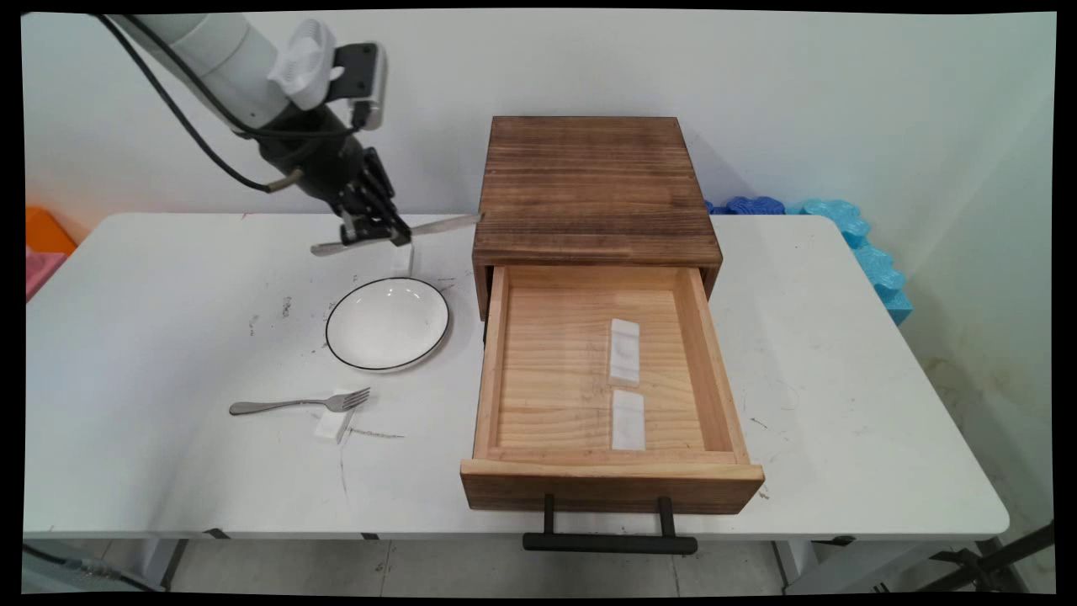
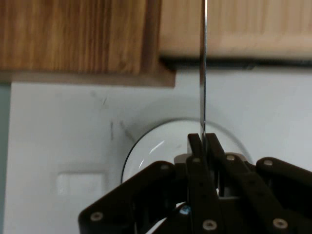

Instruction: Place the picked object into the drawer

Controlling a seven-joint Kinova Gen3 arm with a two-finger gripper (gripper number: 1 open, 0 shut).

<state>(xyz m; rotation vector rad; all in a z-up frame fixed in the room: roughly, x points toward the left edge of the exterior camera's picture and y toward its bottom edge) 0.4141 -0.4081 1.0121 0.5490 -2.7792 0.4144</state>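
My black gripper is shut on a metal table knife, held level above the table behind the white plate. The blade points right toward the wooden drawer box. In the hand view the knife runs edge-on straight up from between the closed fingers, with the plate below it and the box beyond. A small white block stands on the table just under the knife.
The box's drawer is pulled open toward the near edge, with two white blocks inside. A fork rests on another white block near the plate. Blue foam lies at the back right.
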